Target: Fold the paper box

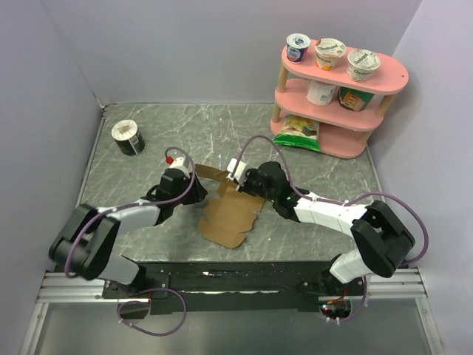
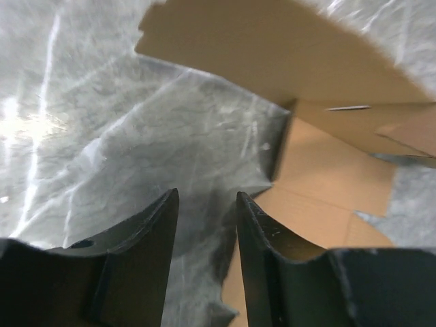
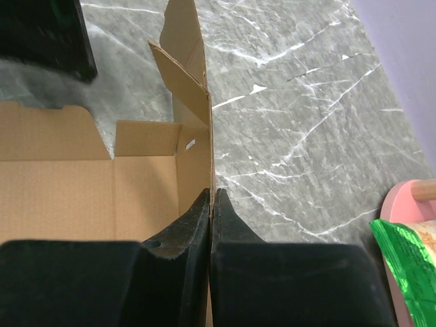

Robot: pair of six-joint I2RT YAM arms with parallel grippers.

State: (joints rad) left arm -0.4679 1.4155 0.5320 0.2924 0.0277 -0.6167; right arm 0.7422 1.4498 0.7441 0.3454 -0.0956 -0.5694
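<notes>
The paper box (image 1: 230, 214) is a brown die-cut cardboard sheet lying mid-table, partly folded, with one side panel raised. My right gripper (image 1: 247, 181) is shut on the edge of that raised panel (image 3: 194, 129) and holds it upright. The flat base panel (image 3: 75, 197) lies to its left in the right wrist view. My left gripper (image 1: 194, 194) is open and empty, low over the table at the sheet's left edge. In the left wrist view its fingers (image 2: 160, 225) frame bare table, with the cardboard (image 2: 320, 184) just ahead and to the right.
A round black-and-white tub (image 1: 128, 137) stands at the back left. A pink three-tier shelf (image 1: 336, 100) with yogurt cups and a green snack bag (image 1: 299, 132) stands at the back right. Grey walls close in the table (image 1: 170, 133) on three sides.
</notes>
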